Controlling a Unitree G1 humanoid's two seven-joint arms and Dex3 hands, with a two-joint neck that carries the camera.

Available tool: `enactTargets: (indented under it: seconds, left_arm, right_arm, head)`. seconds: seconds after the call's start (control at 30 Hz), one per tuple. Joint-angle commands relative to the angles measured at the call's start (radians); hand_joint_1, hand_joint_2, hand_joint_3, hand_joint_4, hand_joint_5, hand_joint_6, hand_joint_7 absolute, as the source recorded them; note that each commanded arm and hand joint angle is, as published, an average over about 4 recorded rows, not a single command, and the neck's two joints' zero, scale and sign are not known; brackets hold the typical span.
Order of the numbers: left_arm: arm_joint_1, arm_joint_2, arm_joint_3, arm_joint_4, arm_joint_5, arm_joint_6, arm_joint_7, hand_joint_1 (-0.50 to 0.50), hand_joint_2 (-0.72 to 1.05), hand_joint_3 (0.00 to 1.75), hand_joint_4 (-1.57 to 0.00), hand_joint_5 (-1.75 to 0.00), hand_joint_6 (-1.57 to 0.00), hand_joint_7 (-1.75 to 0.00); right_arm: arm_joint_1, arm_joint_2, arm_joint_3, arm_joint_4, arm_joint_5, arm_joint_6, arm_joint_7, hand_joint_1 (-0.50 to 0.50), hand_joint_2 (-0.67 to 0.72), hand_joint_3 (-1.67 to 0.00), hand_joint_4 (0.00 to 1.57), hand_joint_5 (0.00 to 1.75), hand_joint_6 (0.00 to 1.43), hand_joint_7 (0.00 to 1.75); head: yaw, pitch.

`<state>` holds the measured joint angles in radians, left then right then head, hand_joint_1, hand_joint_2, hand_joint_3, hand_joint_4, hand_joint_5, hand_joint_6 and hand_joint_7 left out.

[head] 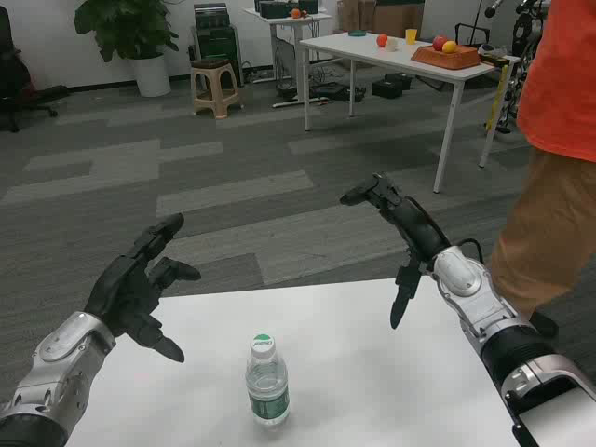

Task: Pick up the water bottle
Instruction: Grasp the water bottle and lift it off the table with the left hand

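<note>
The water bottle [266, 380] is seen standing upright on the white counter [372, 372], near its front edge and roughly midway between the two side edges, green cap up. Nothing is touching it. The left hand [140, 291] is held above the counter's left edge, its fingers [158, 237] spread apart and nothing gripped; the palm is turned inward toward the bottle, which is judged to be a ready pose for a side-on grasp. The right hand [400, 233] is raised over the far edge on the right side, fingers apart too, one pointing down at the counter, nothing held. Both hands are kept well apart from the bottle, so the reach is judged as not yet made. Because the bottle is upright and narrow, a wrap around its body from the side is called for; a careless nudge could tip it. A person [549, 140] in an orange top is standing beyond the counter's right edge.
</note>
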<state>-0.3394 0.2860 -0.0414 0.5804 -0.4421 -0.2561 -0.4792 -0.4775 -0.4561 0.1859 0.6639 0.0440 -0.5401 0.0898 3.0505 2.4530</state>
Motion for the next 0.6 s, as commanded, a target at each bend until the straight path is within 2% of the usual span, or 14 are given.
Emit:
enactTargets:
  seconds: [0.03,0.07,0.1,0.6]
  left_arm:
    - [-0.02,-0.088,0.014,0.032,-0.01,-0.276,0.12,-0.5,-0.1,0.03,0.0,-1.54,0.0,-0.14]
    - [-0.02,-0.088,0.014,0.032,-0.011,-0.276,0.12,-0.5,-0.1,0.04,0.0,-1.54,0.0,-0.14]
    - [-0.02,-0.088,0.014,0.032,-0.011,-0.276,0.12,-0.5,-0.1,0.07,0.0,-1.54,0.0,-0.14]
    - [-0.026,-0.087,0.014,0.036,-0.013,-0.276,0.12,-0.5,-0.1,0.07,0.0,-1.54,0.0,-0.14]
  right_arm:
    - [0.037,0.028,-0.02,-0.073,0.04,-0.038,-0.05,-0.46,0.6,0.0,0.0,0.0,0.0,0.0]
    - [0.037,0.029,-0.02,-0.073,0.04,-0.039,-0.05,-0.46,0.6,0.0,0.0,0.0,0.0,0.0]
    - [0.037,0.029,-0.02,-0.073,0.04,-0.039,-0.05,-0.46,0.6,0.0,0.0,0.0,0.0,0.0]
    - [0.036,0.03,-0.019,-0.069,0.04,-0.039,-0.05,-0.46,0.6,0.0,0.0,0.0,0.0,0.0]
  head:
    - [-0.018,0.14]
    - [-0.016,0.126]
    - [-0.01,0.084]
    - [-0.012,0.077]
